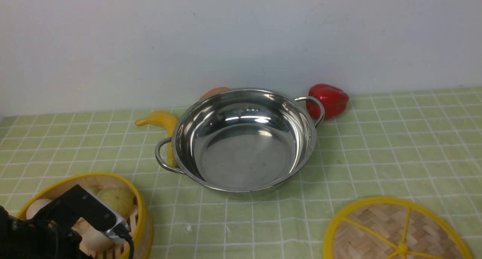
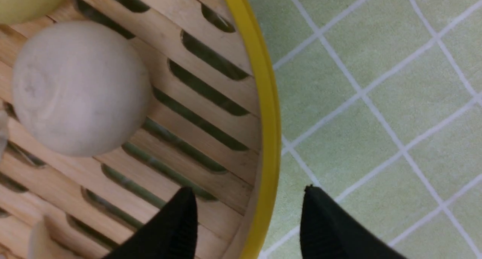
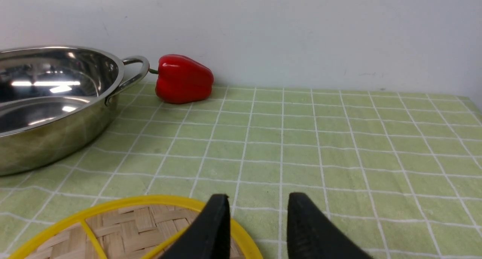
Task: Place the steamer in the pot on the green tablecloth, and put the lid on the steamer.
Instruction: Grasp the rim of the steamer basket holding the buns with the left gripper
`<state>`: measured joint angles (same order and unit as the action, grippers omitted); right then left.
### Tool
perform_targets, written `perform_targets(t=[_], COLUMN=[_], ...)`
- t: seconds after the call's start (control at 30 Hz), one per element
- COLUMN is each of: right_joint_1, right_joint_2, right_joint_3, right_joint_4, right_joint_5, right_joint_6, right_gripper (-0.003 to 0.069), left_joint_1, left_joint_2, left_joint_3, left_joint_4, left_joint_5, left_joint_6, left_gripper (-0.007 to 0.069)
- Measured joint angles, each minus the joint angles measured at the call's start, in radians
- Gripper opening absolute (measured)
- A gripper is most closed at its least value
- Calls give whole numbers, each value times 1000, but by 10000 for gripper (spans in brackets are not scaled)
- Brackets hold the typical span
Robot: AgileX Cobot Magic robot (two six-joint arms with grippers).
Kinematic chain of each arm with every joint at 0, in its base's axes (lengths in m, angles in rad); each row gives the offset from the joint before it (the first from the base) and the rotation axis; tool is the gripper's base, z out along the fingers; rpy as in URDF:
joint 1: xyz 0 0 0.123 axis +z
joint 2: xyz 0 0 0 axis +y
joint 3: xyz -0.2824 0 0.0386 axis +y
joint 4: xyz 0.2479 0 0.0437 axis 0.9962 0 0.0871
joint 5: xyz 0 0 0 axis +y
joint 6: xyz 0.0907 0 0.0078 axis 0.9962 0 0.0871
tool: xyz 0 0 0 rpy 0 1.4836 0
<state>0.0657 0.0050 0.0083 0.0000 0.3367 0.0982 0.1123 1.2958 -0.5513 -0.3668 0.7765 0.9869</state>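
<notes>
Lower left in front view, the open left gripper (image 2: 248, 191) straddles the wall of the yellow-rimmed bamboo steamer (image 2: 268, 112). Close squarely, missing the pale bun (image 2: 79, 87); right gripper (image 3: 259, 197) open.

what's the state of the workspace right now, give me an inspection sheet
surface: green tablecloth with a white grid, lying flat
job's things: pot upright and empty, mid-cloth; steamer on the cloth at near left, holding buns; lid flat on the cloth at near right, partly out of frame
clutter: red bell pepper by the pot's right handle; banana by its left handle; orange item behind the pot, mostly hidden
grippers: left gripper open, fingers straddling the steamer's rim; right gripper open pointing forward from the near side of the lid, holding nothing
cables: black cable at the left wrist
surroundings: plain pale wall behind the cloth; nothing else seen
</notes>
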Motion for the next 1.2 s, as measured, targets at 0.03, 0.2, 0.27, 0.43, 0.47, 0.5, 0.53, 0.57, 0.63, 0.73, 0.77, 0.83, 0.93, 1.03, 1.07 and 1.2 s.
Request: perform_targets(t=[0.03,0.2,0.27,0.43,0.47,0.5,0.53,0.57,0.63,0.73,0.77,0.83,0.93,1.03,1.07,1.2], right_joint_1=[0,0,0,0,0,0,0,0,0,0,0,0,0,0,0,0], right_joint_2=[0,0,0,0,0,0,0,0,0,0,0,0,0,0,0,0], right_joint_3=[0,0,0,0,0,0,0,0,0,0,0,0,0,0,0,0], right_joint_4=[0,0,0,0,0,0,0,0,0,0,0,0,0,0,0,0], right_joint_5=[0,0,0,0,0,0,0,0,0,0,0,0,0,0,0,0], right_joint_6=[0,0,0,0,0,0,0,0,0,0,0,0,0,0,0,0], right_gripper=[240,240,240,240,240,240,240,240,240,240,240,240,240,240,240,240], left_joint_1=[0,0,0,0,0,0,0,0,0,-4,-7,-7,-7,-7,-7,-7], left_joint_2=[33,103,127,163,163,166,165,165,166,167,168,168,168,162,152,108], left_joint_3=[0,0,0,-5,-6,-9,-10,-10,-10,-10,-11,-12,-15,-56,-76,-186], left_joint_4=[1,0,-6,-10,-10,-11,-11,-11,-11,-14,-15,-14,-9,-7,-7,-9], left_joint_5=[1,0,0,1,1,0,-4,-5,-13,-15,-30,-42,-43,-7,17,132], left_joint_6=[0,0,1,25,25,24,21,21,19,25,8,-19,-36,-96,-117,-165], left_gripper=[335,317,302,291,291,271,254,237,160,69,35,32,32,32,32,32])
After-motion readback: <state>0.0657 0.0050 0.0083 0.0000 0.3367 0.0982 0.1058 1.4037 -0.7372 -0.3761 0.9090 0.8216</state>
